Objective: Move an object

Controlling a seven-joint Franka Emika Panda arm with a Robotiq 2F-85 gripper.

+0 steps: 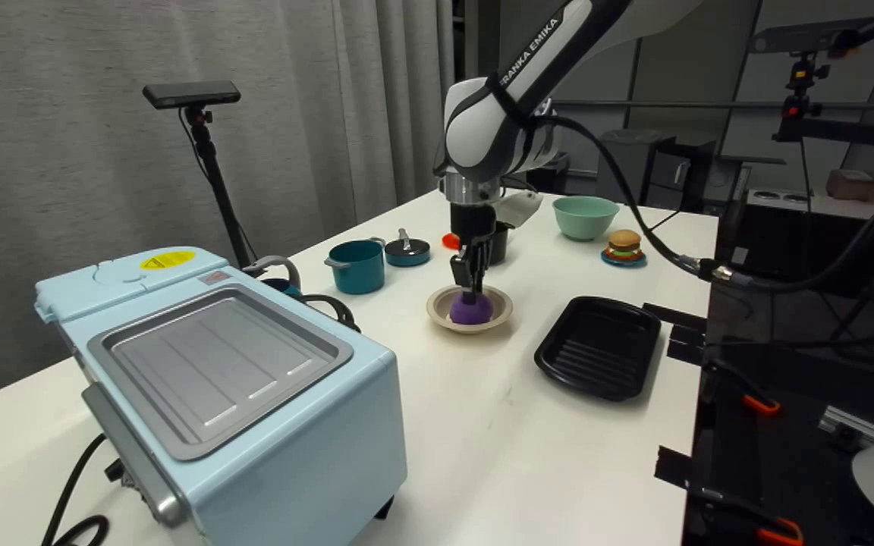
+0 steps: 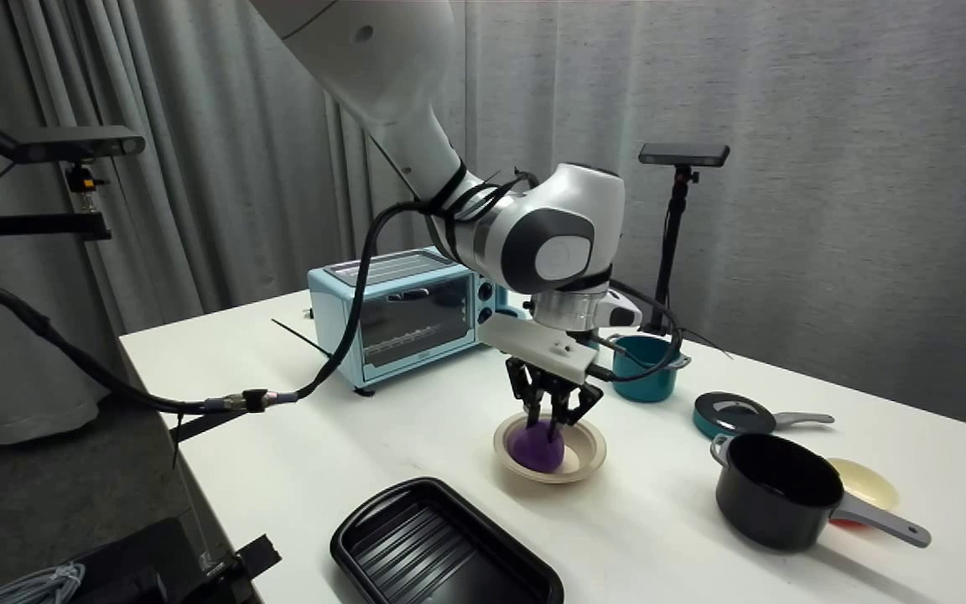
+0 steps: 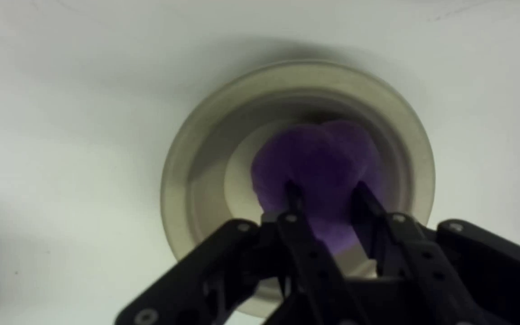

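The object, a small rounded purple item, sits in a tan bowl and shows in both exterior views (image 1: 471,311) (image 2: 537,451) and in the wrist view (image 3: 318,158). The bowl (image 1: 507,311) stands on the white table; its rim also shows in an exterior view (image 2: 596,453) and the wrist view (image 3: 176,180). My gripper (image 3: 327,192) points down into the bowl from above. Its fingers are partly closed with the purple item between them, and the fingertips press into its sides. The gripper also shows in both exterior views (image 1: 470,294) (image 2: 542,426). The item's underside is hidden.
A black tray (image 1: 600,349) lies near the bowl. A light blue toaster oven (image 1: 315,425), a teal pot (image 1: 359,267), a black pot (image 2: 776,495), a teal pan (image 2: 730,413), a mint bowl (image 1: 586,218) and a toy burger (image 1: 624,244) also stand on the table.
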